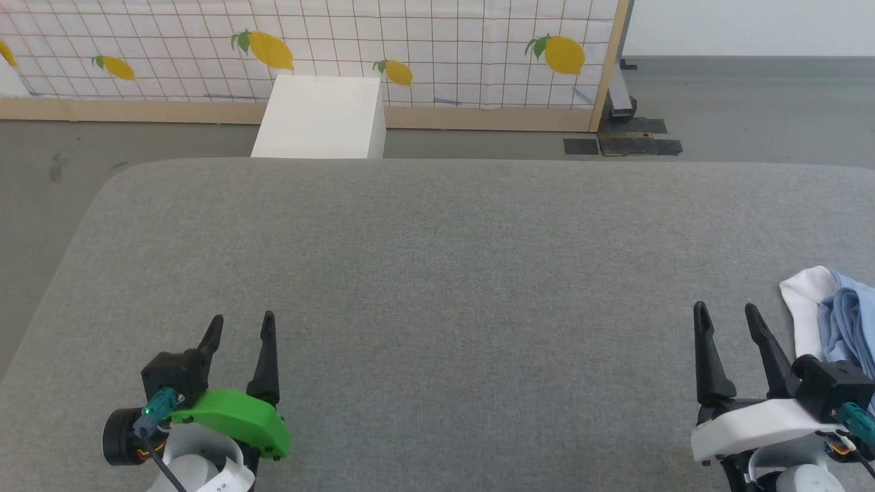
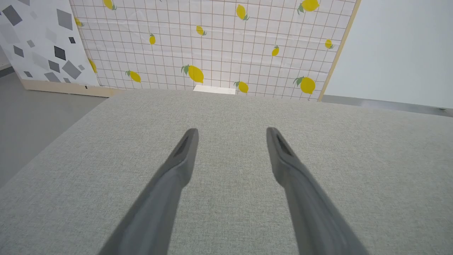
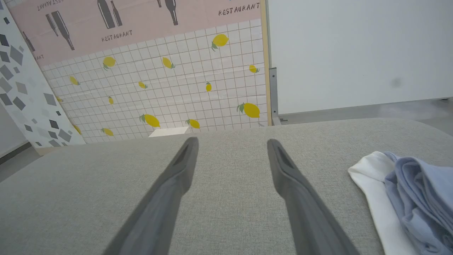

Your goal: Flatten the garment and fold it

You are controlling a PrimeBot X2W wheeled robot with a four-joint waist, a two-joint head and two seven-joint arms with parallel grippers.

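Garment (image 1: 847,321): light-blue knit, bunched in a crumpled heap. It is neither flattened nor folded, and the right edge of the head view cuts it off.
White band (image 1: 803,301): on the side of the heap nearest the table centre, lying flat on the cover.
Garment location: on the grey table (image 1: 437,239), at its right side, just beside the right gripper (image 1: 724,309) on that gripper's outer side.
Right gripper: fingers spread wide with nothing between them. In the right wrist view the garment lies to the right of the fingers, apart from them.
Left gripper (image 1: 243,318): fingers spread wide, holding nothing. It sits over bare cover at the lower left of the head view, well apart from the garment.
Table: grey woven cover with a rounded far-left corner.
White box (image 1: 321,116): on the floor beyond the table's far edge, in front of the panel.
Panel (image 1: 444,41): white grid printed with lemons, in a wooden frame.
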